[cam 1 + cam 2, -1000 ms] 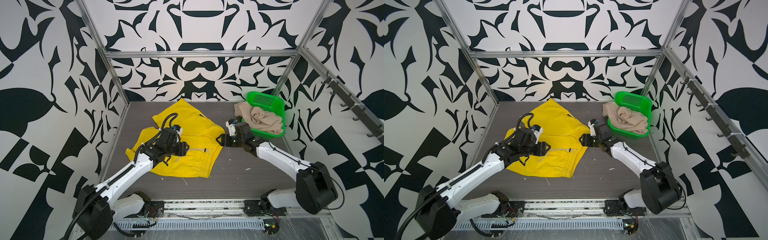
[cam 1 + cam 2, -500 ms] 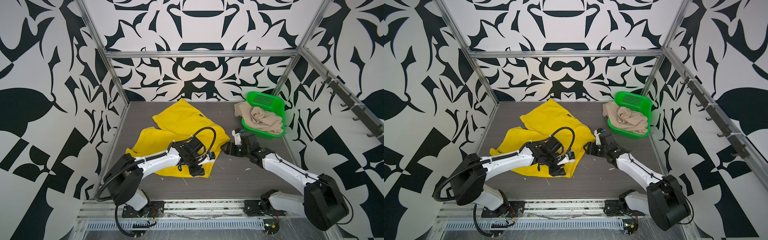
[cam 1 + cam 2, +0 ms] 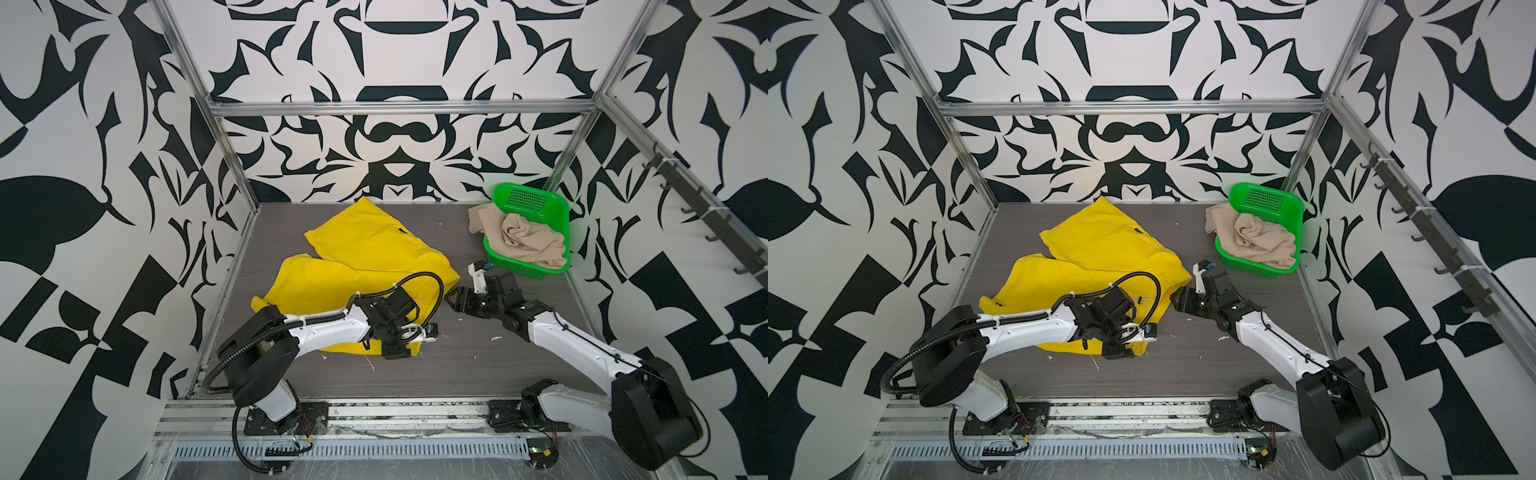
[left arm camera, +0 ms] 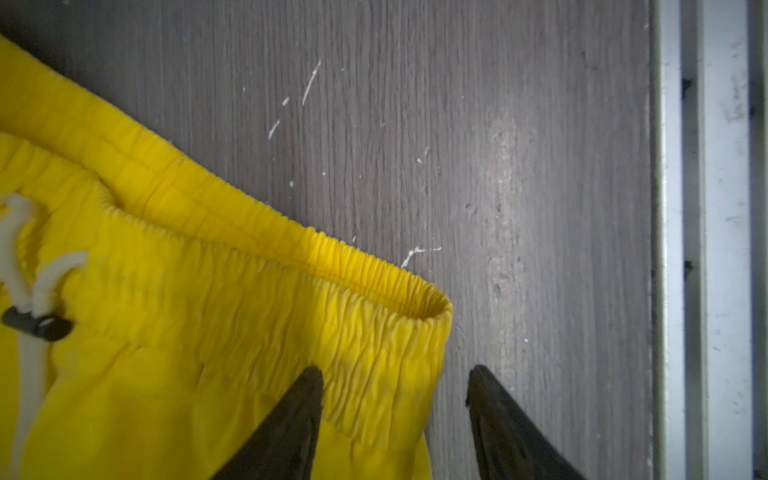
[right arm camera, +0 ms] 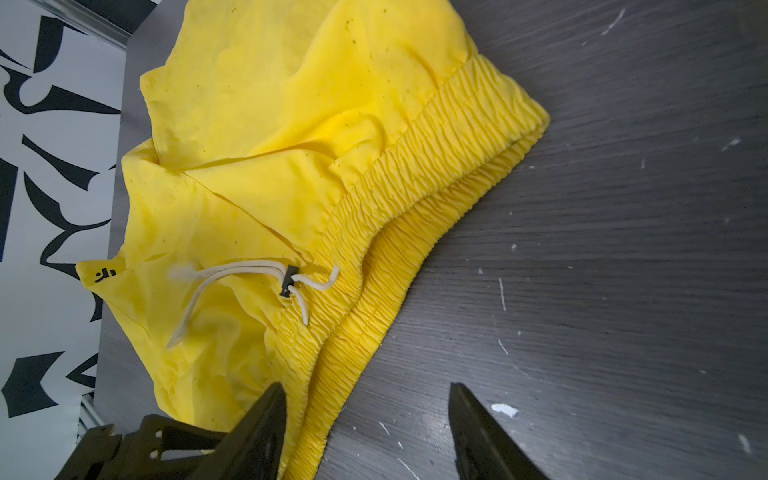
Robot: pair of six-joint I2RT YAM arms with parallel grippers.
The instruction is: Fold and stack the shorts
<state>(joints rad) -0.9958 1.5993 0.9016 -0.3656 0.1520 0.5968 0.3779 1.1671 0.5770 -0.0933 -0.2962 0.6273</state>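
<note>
The yellow shorts (image 3: 365, 257) lie mostly flat on the gray surface (image 3: 478, 365). Their legs point to the left and back left, the crinkly waistband (image 5: 415, 187) is toward the right, and the white string (image 5: 232, 274) lies loose on top. The tan shorts (image 3: 528, 243) sit bunched up in the green basket (image 3: 528, 199), with one bit hanging over its rim.

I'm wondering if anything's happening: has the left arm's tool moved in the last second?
Yes. In a top view the left tool has moved toward the front rail and rightward, to the yellow shorts' near corner.

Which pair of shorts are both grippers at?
The yellow shorts, spread on the table, with the left gripper and right gripper open at its waistband. The beige shorts lie bunched in the green basket.
</note>
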